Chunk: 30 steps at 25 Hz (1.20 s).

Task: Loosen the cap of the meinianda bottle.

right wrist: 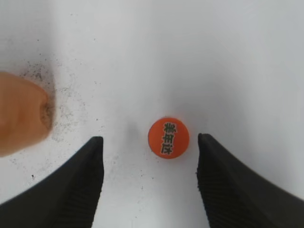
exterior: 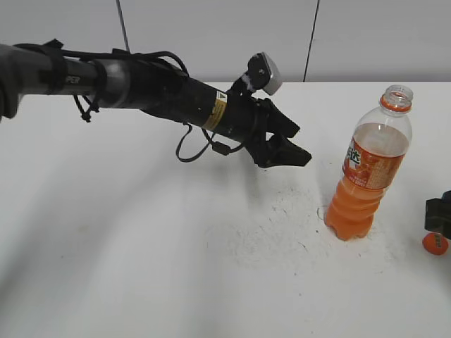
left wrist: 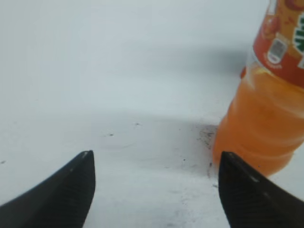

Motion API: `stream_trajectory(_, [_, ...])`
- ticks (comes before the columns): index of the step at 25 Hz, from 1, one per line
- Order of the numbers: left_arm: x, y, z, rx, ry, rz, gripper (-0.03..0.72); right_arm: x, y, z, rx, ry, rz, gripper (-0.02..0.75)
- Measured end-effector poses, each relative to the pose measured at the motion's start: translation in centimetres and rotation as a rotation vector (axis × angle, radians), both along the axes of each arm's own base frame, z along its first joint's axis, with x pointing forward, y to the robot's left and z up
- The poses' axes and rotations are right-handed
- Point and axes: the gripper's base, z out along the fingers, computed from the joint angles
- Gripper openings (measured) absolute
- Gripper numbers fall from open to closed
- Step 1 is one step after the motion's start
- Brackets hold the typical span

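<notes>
The meinianda bottle (exterior: pixel 370 165) stands upright on the white table with its neck open and no cap on it. Its orange lower body also shows in the left wrist view (left wrist: pixel 266 118) and at the left edge of the right wrist view (right wrist: pixel 21 114). The orange cap (exterior: pixel 435 243) lies flat on the table to the right of the bottle, top side up (right wrist: pixel 168 137). My left gripper (exterior: pixel 285 144) is open and empty, hovering left of the bottle (left wrist: pixel 156 161). My right gripper (right wrist: pixel 149 147) is open above the cap, apart from it; only a bit of it shows at the exterior view's right edge (exterior: pixel 438 213).
The white table (exterior: pixel 141 246) has dark scuff specks around the bottle's base (exterior: pixel 282 225). A white wall with dark seams runs behind the table's far edge.
</notes>
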Motion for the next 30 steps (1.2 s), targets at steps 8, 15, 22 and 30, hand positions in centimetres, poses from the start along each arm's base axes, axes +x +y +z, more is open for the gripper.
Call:
stream_trajectory(8, [1.7,4.2,1.6,0.134,-0.115,0.319,0.613,-1.5,0.3,2.3,0.006,-0.006,0.038,0.459])
stream_trajectory(15, [1.0,8.4,2.4,0.317,-0.231,0.64,0.603,-3.4,0.6,4.1,0.021,0.016,0.076,0.459])
stream_trajectory(22, [-2.1,13.0,4.4,0.425,-0.185,1.085,0.603,-5.6,1.0,7.0,0.036,0.058,0.146,0.459])
stream_trajectory(30, [-8.5,14.4,10.6,0.585,-0.023,1.245,0.594,-6.4,1.6,11.7,0.076,0.05,0.189,0.459])
